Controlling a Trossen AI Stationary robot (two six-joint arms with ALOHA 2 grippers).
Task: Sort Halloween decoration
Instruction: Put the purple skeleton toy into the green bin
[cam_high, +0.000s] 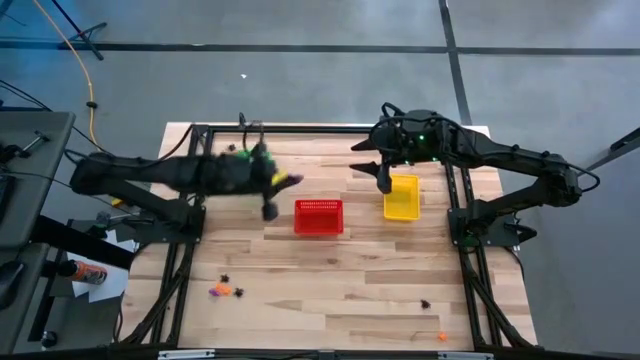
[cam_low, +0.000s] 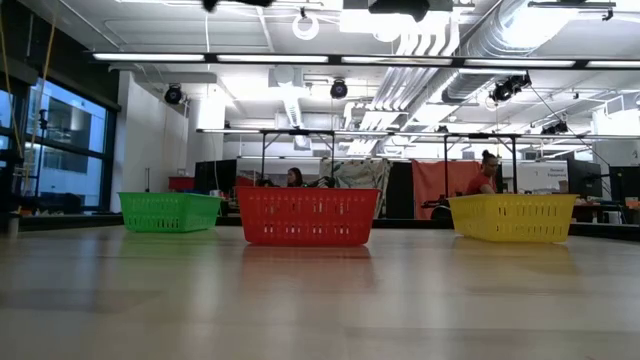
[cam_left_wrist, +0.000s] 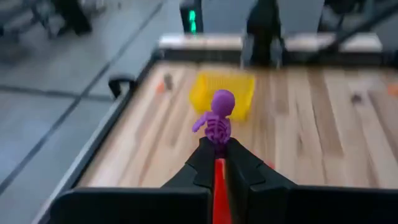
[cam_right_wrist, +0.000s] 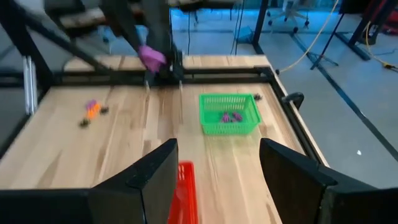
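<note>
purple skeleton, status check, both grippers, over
Left gripper shut on purple skeleton, airborne. Right gripper open, empty, hovering by yellow basket. Nothing blocking.

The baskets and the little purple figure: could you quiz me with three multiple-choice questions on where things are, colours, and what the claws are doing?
1. Which basket stands between the other two in the low view?
A green B red C yellow
2. What colour is the skeleton held by the left gripper?
A orange B black C purple
3. How is the right gripper?
A open B shut on a basket C shut on a trinket

Answers: 1 B, the red basket stands between the green basket and the yellow basket. 2 C, the left gripper pinches a purple skeleton. 3 A, the right gripper has its fingers spread, holding nothing.
</note>
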